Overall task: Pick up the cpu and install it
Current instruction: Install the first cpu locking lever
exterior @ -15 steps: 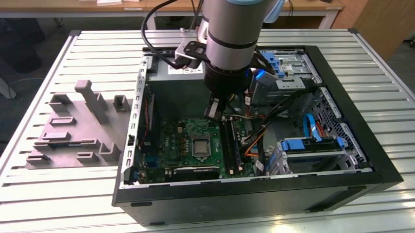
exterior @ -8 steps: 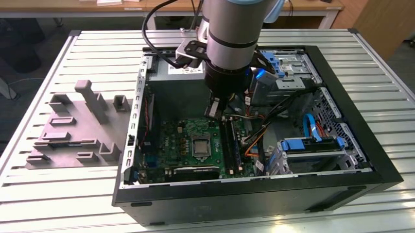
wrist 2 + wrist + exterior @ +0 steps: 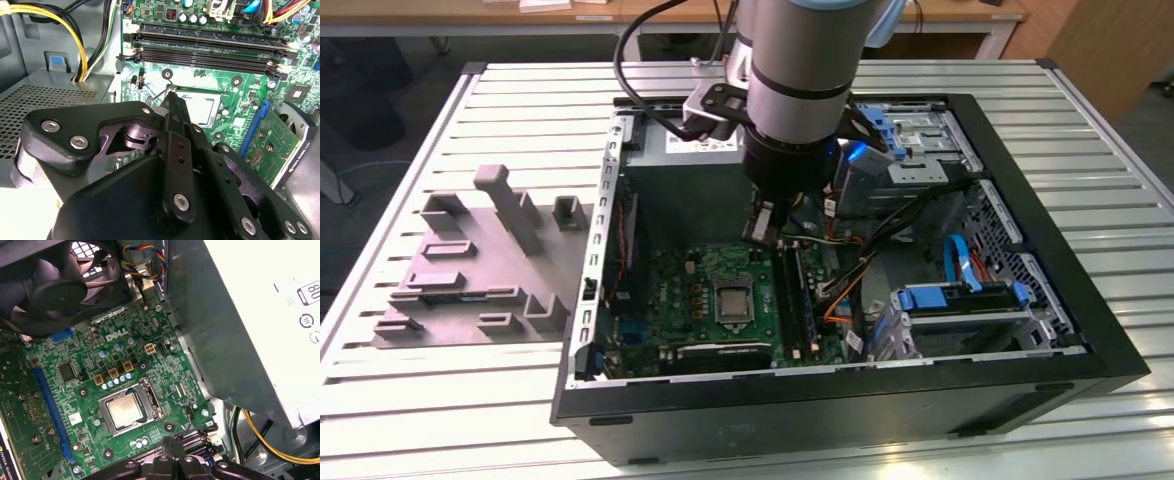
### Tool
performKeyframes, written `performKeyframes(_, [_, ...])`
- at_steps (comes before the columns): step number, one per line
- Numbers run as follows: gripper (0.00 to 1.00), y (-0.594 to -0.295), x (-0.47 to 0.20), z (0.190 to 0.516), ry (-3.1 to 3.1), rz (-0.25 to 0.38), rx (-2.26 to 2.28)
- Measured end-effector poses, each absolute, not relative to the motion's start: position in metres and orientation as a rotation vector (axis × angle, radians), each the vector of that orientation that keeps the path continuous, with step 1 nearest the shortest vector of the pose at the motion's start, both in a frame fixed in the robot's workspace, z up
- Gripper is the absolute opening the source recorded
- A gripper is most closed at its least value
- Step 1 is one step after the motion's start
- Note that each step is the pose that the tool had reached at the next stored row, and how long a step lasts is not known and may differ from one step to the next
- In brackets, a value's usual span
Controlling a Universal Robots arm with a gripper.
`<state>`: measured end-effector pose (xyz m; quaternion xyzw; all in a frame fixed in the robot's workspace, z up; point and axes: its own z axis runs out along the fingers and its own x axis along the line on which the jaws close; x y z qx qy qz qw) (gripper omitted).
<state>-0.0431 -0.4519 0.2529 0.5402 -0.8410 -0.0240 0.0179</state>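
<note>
The cpu (image 3: 125,410), a small square chip with a pale silver top, lies flat inside the dark metal socket frame (image 3: 152,400) on the green motherboard (image 3: 687,290). It also appears in the exterior view (image 3: 731,300) and in the second wrist view (image 3: 201,108). My gripper (image 3: 767,228) hangs inside the open computer case, above the board and apart from the chip, on the memory-slot side of the socket. In both wrist views the fingertips (image 3: 173,446) are pressed together with nothing between them, and the gripper (image 3: 172,102) points down toward the socket's edge.
A grey power-supply box (image 3: 250,315) rises beside the socket and a black fan (image 3: 55,285) overhangs the board. Memory slots (image 3: 210,47), yellow cables (image 3: 65,20) and a drive cage with blue parts (image 3: 961,300) crowd the case. A grey moulded fixture (image 3: 474,270) sits outside at the exterior view's left.
</note>
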Motion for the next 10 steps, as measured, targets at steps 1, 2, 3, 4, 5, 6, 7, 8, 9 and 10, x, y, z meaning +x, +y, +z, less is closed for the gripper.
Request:
performKeyframes(1, [0.11, -0.4519, -0.0428, 0.2529, -2.612, -0.075, 1.678])
performKeyframes(2, [0.11, -0.4519, -0.0428, 0.2528, -2.613, -0.075, 1.678])
performKeyframes(3, [0.11, -0.4518, -0.0426, 0.2528, -2.613, -0.075, 1.678])
performKeyframes(4, [0.11, -0.4518, -0.0426, 0.2528, -2.613, -0.075, 1.678])
performKeyframes(5, [0.11, -0.4518, -0.0426, 0.2528, -2.613, -0.075, 1.678])
performKeyframes(6, [0.11, -0.4518, -0.0425, 0.2528, -2.612, -0.075, 1.678])
performKeyframes(7, [0.11, -0.4518, -0.0425, 0.2528, -2.612, -0.075, 1.678])
performKeyframes(8, [0.11, -0.4518, -0.0425, 0.2528, -2.612, -0.075, 1.678])
performKeyframes(9, [0.11, -0.4518, -0.0425, 0.2528, -2.613, -0.075, 1.678])
performKeyframes(10, [0.11, -0.4518, -0.0425, 0.2528, -2.612, -0.075, 1.678])
